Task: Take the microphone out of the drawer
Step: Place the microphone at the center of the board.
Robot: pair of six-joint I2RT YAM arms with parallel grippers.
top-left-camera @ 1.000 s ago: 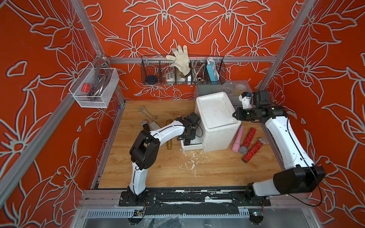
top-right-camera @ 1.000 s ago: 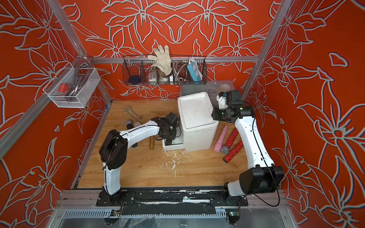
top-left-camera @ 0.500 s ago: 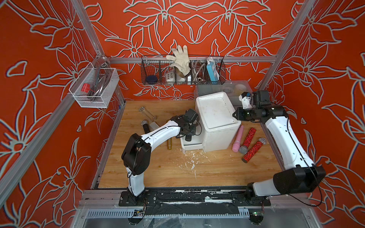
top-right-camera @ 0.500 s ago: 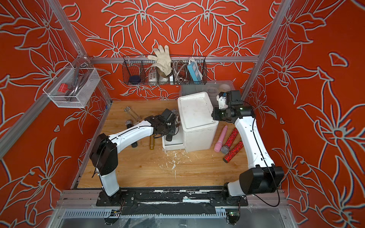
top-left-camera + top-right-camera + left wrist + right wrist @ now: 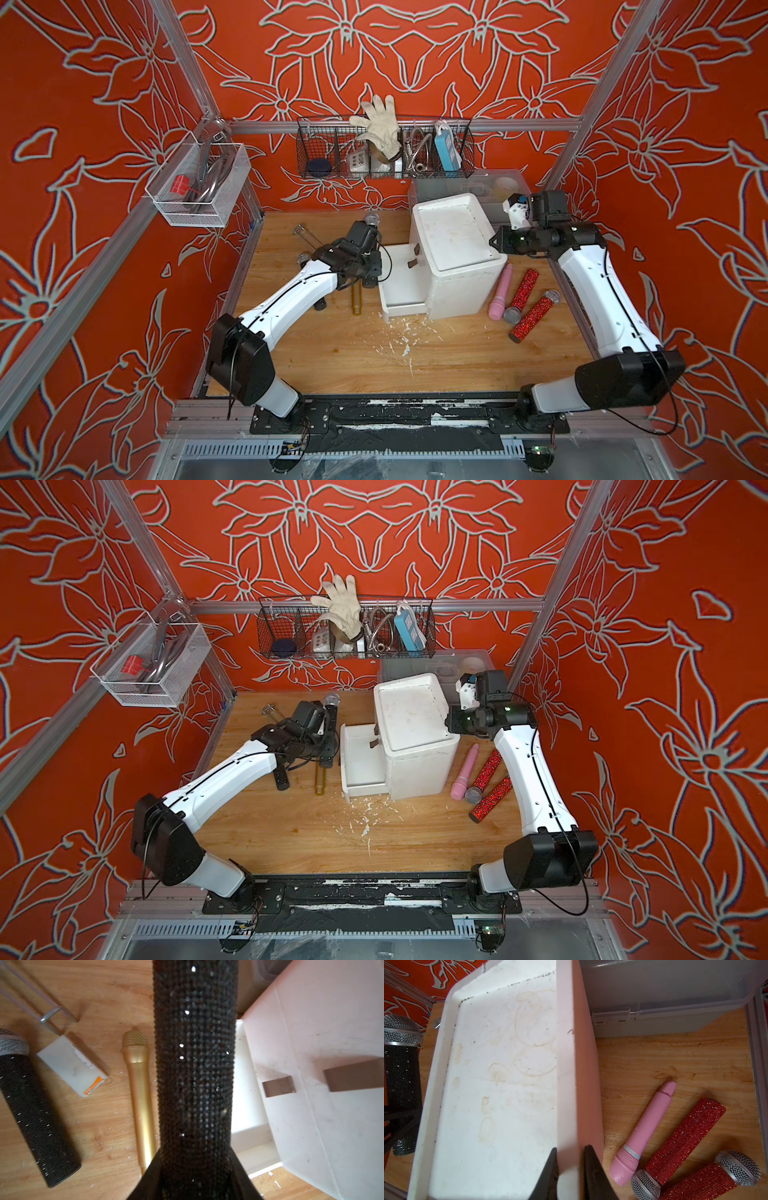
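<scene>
A black glitter microphone with a silver mesh head stands nearly upright in my left gripper, which is shut on its handle. It hangs just left of the white drawer, which is pulled out and empty. In the left wrist view the microphone fills the middle, with the left gripper round it and the drawer beside it. My right gripper is shut on the top rim of the white cabinet. In the right wrist view the right gripper pinches that rim.
A gold microphone and another black one lie on the wooden table left of the drawer, next to a white block. A pink microphone and two red ones lie right of the cabinet. A grey bin stands behind.
My left gripper has come up out of the drawer with the black microphone and moved left, away from the cabinet. The right arm has not moved.
</scene>
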